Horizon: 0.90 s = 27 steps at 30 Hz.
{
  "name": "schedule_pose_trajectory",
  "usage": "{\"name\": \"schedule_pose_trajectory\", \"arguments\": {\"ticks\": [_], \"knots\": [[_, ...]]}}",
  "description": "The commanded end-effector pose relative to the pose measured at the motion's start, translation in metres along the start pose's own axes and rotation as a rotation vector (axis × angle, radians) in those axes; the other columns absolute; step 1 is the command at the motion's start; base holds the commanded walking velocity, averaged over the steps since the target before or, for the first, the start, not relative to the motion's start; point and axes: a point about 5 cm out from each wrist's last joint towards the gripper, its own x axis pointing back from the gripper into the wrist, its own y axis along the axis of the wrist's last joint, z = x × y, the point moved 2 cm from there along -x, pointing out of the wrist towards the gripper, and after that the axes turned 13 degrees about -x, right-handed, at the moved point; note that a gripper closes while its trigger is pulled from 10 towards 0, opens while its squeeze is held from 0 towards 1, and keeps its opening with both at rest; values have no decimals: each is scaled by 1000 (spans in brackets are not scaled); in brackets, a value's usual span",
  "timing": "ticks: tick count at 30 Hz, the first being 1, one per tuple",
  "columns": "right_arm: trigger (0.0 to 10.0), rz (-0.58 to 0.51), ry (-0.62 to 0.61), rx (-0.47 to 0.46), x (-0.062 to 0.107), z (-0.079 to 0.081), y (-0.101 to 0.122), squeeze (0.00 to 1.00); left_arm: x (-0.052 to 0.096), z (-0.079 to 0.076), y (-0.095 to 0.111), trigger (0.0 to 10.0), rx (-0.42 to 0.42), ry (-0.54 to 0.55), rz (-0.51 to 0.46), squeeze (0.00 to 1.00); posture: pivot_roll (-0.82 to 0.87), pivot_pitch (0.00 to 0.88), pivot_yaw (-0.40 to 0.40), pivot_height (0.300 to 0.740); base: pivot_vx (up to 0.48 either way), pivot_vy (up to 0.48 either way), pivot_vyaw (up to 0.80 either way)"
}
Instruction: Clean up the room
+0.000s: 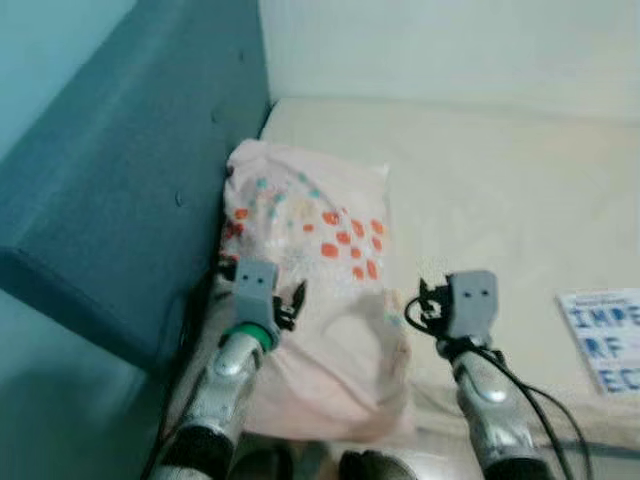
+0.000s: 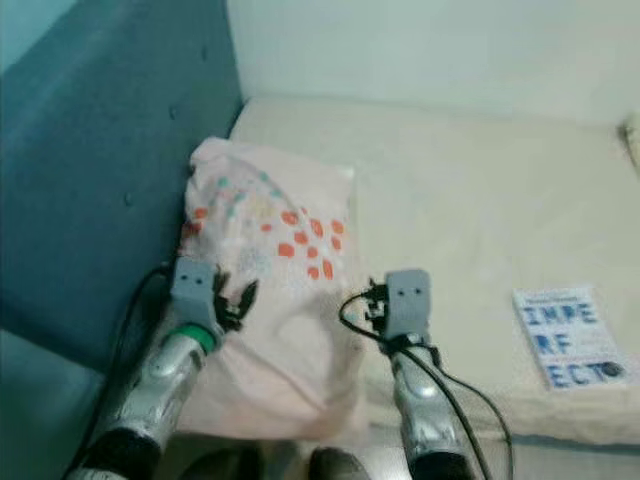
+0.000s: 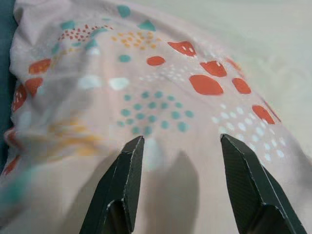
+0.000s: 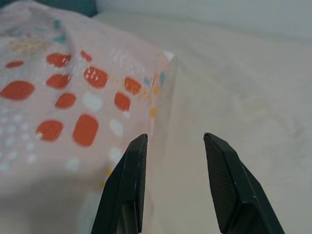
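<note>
Pale pink fabric pillow (image 1: 310, 300) with orange blotches and teal dots lies on the cream bed (image 1: 480, 180), against the blue padded headboard (image 1: 120, 180). Left claw (image 3: 178, 146) spread wide over the pillow; right claw (image 4: 173, 141) spread wide at its edge. White book with blue lettering (image 2: 572, 335) lies well right of the pillow.

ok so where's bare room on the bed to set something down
Bare mattress lies between the pillow and the book, and back to the wall. The corner by the blue headboard is crowded: pillow, left gripper.
</note>
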Motion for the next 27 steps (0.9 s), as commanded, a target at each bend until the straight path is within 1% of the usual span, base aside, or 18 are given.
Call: {"name": "schedule_pose_trajectory", "arguments": {"ticks": [1, 18, 27], "knots": [[10000, 51, -22, -11, 8, -6, -13, 0, 5, -5, -13, 10000, 4, -12, 51, 0, -6, 131, 83, 740, 0, -450, 0], [10000, 58, -35, -16, 9, -9, -14, 0, 5, -6, -11, 10000, -5, -25, 52, 0, -5, 144, 86, 740, 0, -448, 0], [10000, 56, -62, -22, 10, -13, -14, 0, 3, -6, -10, 10000, -3, -26, 53, 0, -9, 153, 94, 740, 0, -449, 0]]}}
